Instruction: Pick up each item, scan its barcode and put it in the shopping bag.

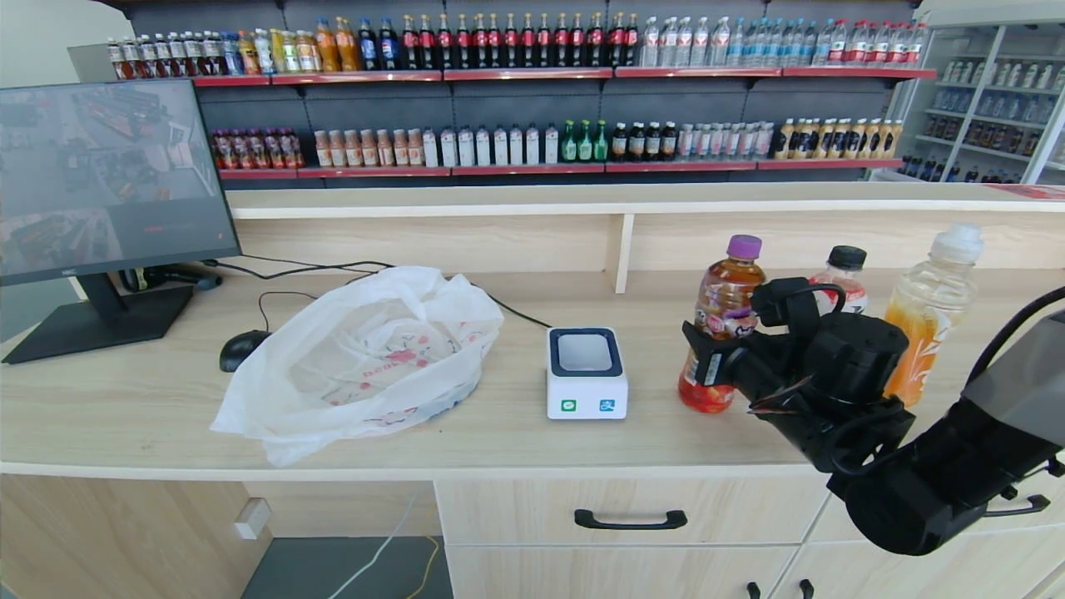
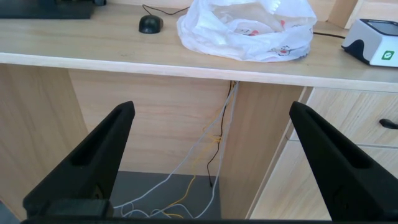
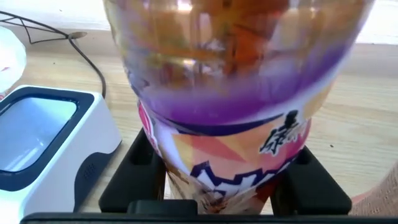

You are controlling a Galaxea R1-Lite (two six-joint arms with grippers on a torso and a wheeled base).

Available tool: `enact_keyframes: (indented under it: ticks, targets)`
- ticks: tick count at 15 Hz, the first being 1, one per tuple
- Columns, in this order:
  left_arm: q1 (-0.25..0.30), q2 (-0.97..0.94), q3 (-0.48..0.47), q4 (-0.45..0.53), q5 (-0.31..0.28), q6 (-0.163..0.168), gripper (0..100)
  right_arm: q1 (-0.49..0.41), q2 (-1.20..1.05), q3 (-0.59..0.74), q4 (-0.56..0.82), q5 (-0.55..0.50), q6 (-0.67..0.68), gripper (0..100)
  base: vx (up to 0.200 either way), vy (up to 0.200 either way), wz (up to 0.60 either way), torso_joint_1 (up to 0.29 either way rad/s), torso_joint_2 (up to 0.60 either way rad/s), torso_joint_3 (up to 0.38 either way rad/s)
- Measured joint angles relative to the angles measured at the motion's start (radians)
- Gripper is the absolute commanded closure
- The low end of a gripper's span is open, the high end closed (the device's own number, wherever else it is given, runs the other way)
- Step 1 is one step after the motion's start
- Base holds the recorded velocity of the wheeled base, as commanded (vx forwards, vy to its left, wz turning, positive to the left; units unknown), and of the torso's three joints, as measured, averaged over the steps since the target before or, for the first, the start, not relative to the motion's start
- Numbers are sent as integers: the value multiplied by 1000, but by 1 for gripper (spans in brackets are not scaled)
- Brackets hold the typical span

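Pale wooden shop table [image 1: 499,441]: right gripper [image 1: 717,363] pinches the upright purple-capped tea bottle [image 1: 725,299] low on its label, beside the scanner [image 1: 585,373]. Full, so probably heavy; slick plastic. Left gripper [image 2: 211,107] hangs with fingers [image 2: 99,149] spread.

Purple-cap bottle [image 1: 722,333]: amber liq, red/orange label. Black-cap bottle [image 1: 847,284]: red-white label. White-cap bottle [image 1: 930,312]: orange liq. Scanner [image 1: 585,372]: white, navy rim. Bag [image 1: 366,358]: white w/ red print.
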Motion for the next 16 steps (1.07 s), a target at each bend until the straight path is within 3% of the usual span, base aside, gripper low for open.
enact_keyframes:
  ticks: [10,16]
  targets:
    - [-1,0,0,0,0,6,0,1,-21,-8,-4,-31,0,100,0,0,0,0,0,0]
    - [0,0,0,0,0,6,0,12,-150,30,21,-86,1,100,0,0,0,0,0,0]
